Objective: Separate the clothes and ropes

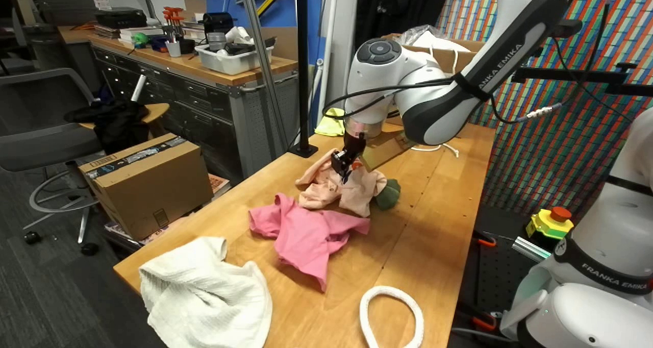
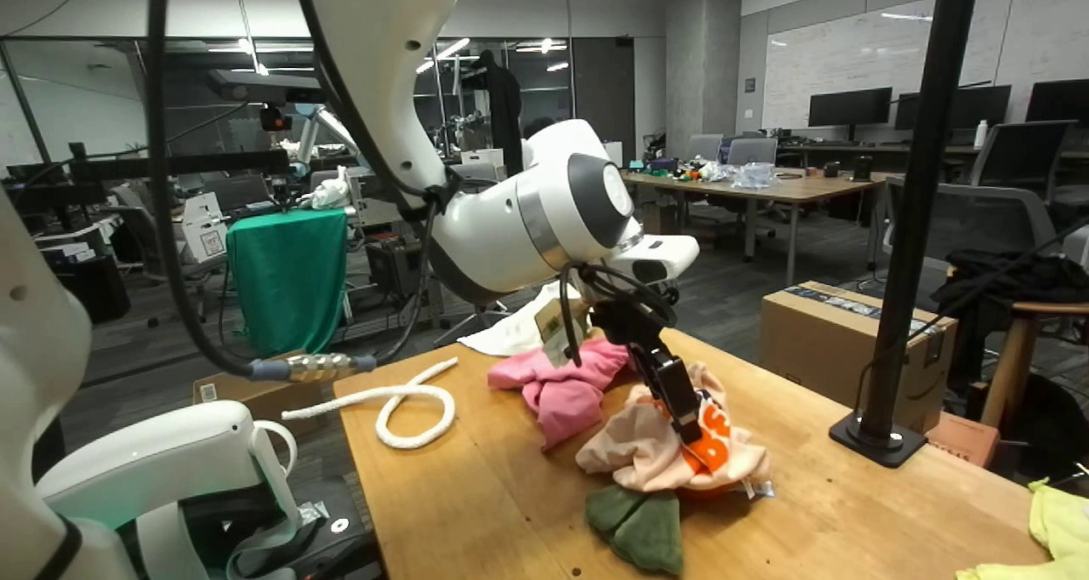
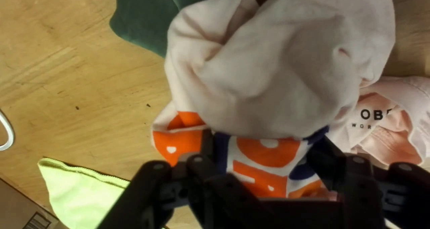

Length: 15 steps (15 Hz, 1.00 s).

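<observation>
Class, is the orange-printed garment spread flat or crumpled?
Crumpled: in the wrist view the orange-printed garment bulges in folds; both exterior views show it heaped.

The bent arm (image 1: 431, 94) points its gripper (image 3: 263, 143) downward, jaws apart.

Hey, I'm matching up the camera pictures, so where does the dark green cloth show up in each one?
In an exterior view: dark green cloth, just right of centre, a little below mid-height.
In an exterior view: dark green cloth, near the bottom edge, just right of centre.
Wrist view: dark green cloth, top edge, left of centre, partly cut off.
Shared landmark: the peach garment with orange print, bordering it in all three.
</observation>
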Available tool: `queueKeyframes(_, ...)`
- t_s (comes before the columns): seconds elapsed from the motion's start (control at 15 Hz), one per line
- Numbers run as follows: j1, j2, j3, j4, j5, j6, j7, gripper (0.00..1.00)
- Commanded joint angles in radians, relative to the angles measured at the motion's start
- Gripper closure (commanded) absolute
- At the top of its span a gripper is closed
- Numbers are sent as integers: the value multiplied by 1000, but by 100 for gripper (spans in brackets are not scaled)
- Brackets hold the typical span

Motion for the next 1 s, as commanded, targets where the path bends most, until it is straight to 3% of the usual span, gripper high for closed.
queueKeyframes(0.0,-12,7,0,20,57,19,-43,57)
queueKeyframes(0.33,41,-18,-50,18,143,35,-89,94)
queueKeyframes(0.47,49,-48,-57,11,168,49,-106,97)
queueKeyframes(0.93,29,-209,-49,-19,239,125,-146,94)
